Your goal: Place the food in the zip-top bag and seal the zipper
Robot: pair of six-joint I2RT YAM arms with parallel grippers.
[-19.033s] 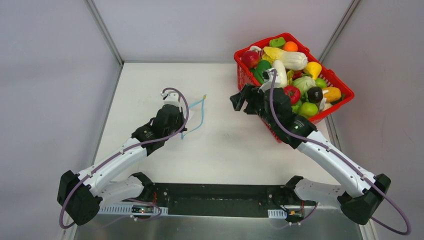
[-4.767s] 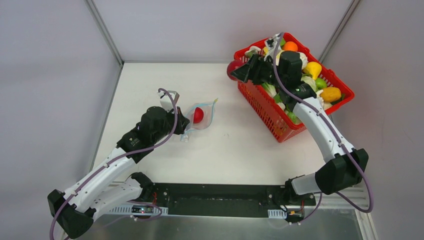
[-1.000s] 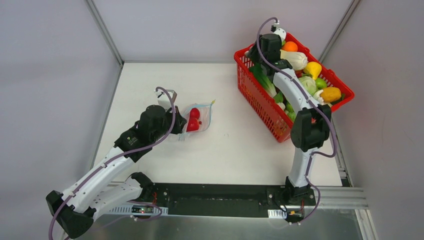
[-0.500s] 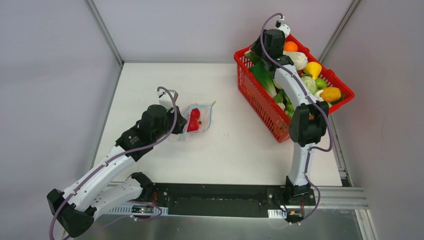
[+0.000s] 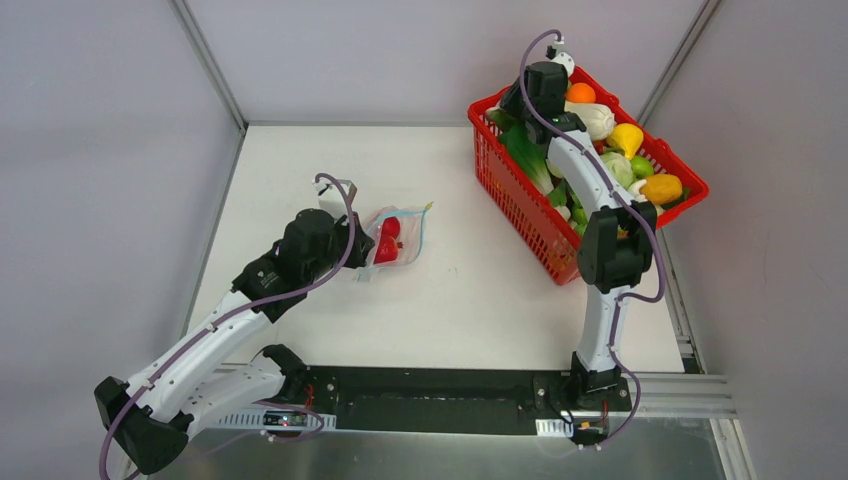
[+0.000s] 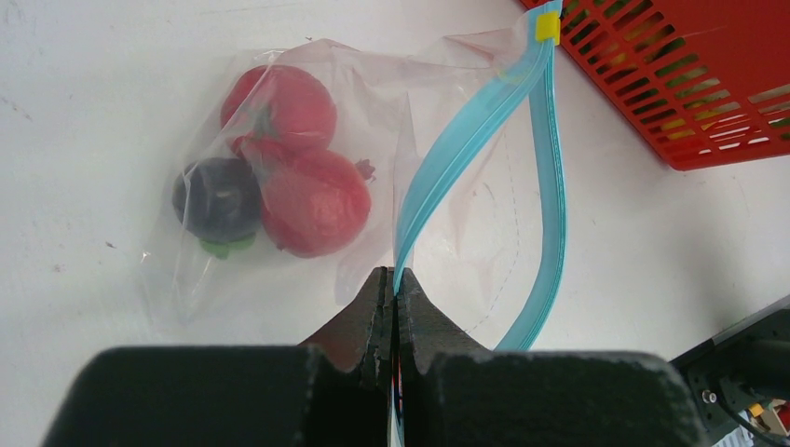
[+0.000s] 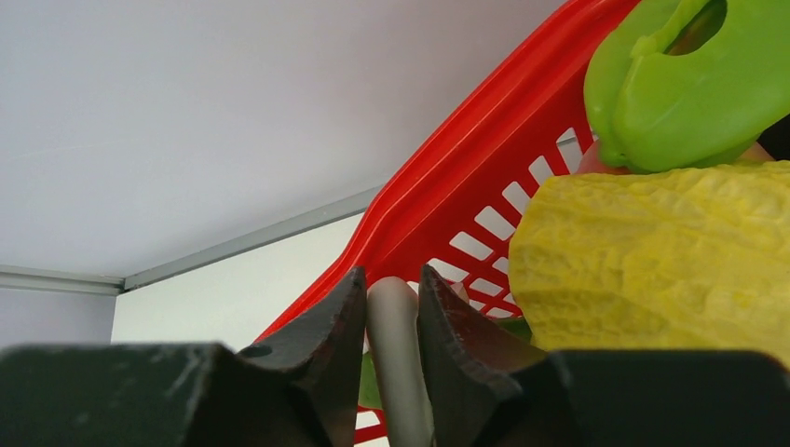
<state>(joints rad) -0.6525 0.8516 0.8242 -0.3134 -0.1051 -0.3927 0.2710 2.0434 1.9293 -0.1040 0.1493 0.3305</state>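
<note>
We're mid-loading here, not sealing yet. The zip-top bag (image 6: pixel 447 233) lies on the counter (image 5: pixel 450 300) left of centre. It already holds a red tomato (image 6: pixel 279 102), a second red piece (image 6: pixel 317 200) and the dark purple ball (image 6: pixel 216 197), all bunched at the closed end.

The left claw (image 6: pixel 393 279) is pressed together on one lip of the zipper (image 6: pixel 466 140). That lifts the lip so the teal strip bows away from its other half and the mouth gapes toward the red basket (image 5: pixel 500 170).

The right claw (image 7: pixel 391 279) is down in the basket's far left corner. Its fingers sit tight on either side of a pale stalk (image 7: pixel 396 354), so it looks pinched. We can't tell which veg the stalk belongs to. A yellow crinkly piece (image 7: pixel 652 251) and a green one (image 7: pixel 671 84) sit right beside it.

Our guess for the next move is a straight lift to clear the basket wall, then a swing left and a drop through that gap. The left side needs to keep the lip up, and a long stalk may need to go in end first.

Compared with roughly five seconds back, the bag showed only one red piece and the right arm was carrying another over the basket's edge. Now both reds are inside and the arm is back in the basket. Over the last half second, almost nothing moves in the top view.
</note>
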